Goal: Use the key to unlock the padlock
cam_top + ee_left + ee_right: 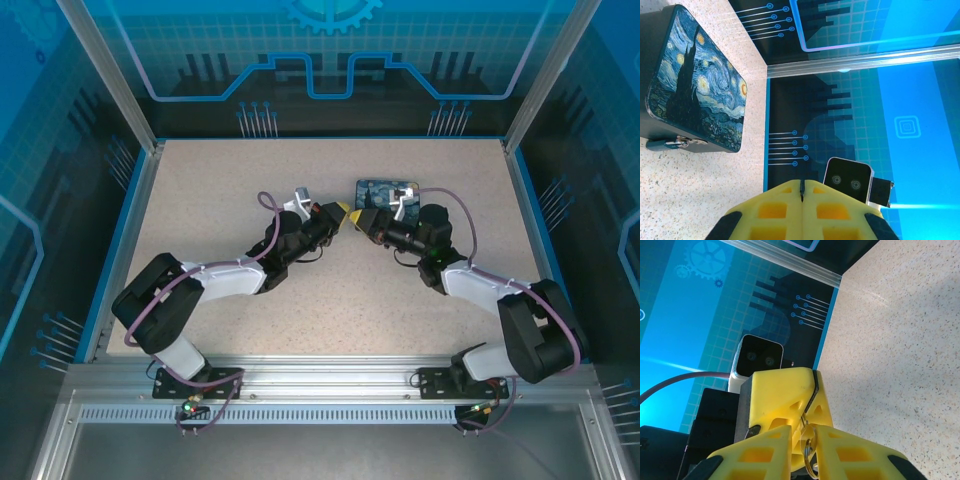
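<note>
Over the far half of the table [230, 180], a little right of its middle, the two grippers meet tip to tip, just beside the painted box [700, 85]. The left gripper [345, 213] has its yellow fingers pressed fully together, and the key [812, 394] is pinched in the seam between them as a thin dark strip. A small metal ring [809, 454] hangs from the key and goes down into the narrow gap of the right gripper [804, 431]. Its jaws stand only slightly apart around the ring; I cannot tell if they already press on it. The padlock [664, 144] hangs on a hasp at the dark side wall of the box, low by the table surface, apart from both grippers.
</note>
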Tool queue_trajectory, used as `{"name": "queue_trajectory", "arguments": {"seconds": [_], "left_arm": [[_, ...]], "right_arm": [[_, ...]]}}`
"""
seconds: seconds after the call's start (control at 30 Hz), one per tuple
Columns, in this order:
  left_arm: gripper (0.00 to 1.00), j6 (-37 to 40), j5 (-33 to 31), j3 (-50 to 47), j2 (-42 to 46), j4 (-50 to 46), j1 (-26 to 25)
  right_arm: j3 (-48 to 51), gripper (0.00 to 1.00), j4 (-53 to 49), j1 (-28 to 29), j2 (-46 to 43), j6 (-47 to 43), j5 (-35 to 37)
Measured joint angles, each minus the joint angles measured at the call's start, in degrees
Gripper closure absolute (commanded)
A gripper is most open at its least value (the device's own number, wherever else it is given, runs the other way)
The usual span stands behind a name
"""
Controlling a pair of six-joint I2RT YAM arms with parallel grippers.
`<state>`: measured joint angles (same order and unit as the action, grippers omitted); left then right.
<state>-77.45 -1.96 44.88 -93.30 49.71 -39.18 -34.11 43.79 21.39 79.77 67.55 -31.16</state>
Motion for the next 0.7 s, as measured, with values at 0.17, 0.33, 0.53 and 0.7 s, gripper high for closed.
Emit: {"name": "queue_trajectory", "arguments": {"seconds": [0.17,0.33,0.53,0.7], "left_arm": [[1.0,0.0,0.0,0.0,-0.2,0.1,0.0],[1.0,0.0,-0.3,0.0,-0.3,0.2,0.0],[1.0,0.0,-0.4,0.0,-0.4,0.4,0.0],[1.0,0.0,-0.9,0.0,-0.4,0.6,0.0]], "right_arm": [[0.0,0.84,0.3,0.1,0.6,0.0,-0.3],[0.0,0.88,0.4,0.1,0.9,0.4,-0.4],[0.0,0.92,0.4,0.1,1.0,0.4,-0.4],[0.0,1.0,0.4,0.1,1.0,0.6,-0.1]]}}
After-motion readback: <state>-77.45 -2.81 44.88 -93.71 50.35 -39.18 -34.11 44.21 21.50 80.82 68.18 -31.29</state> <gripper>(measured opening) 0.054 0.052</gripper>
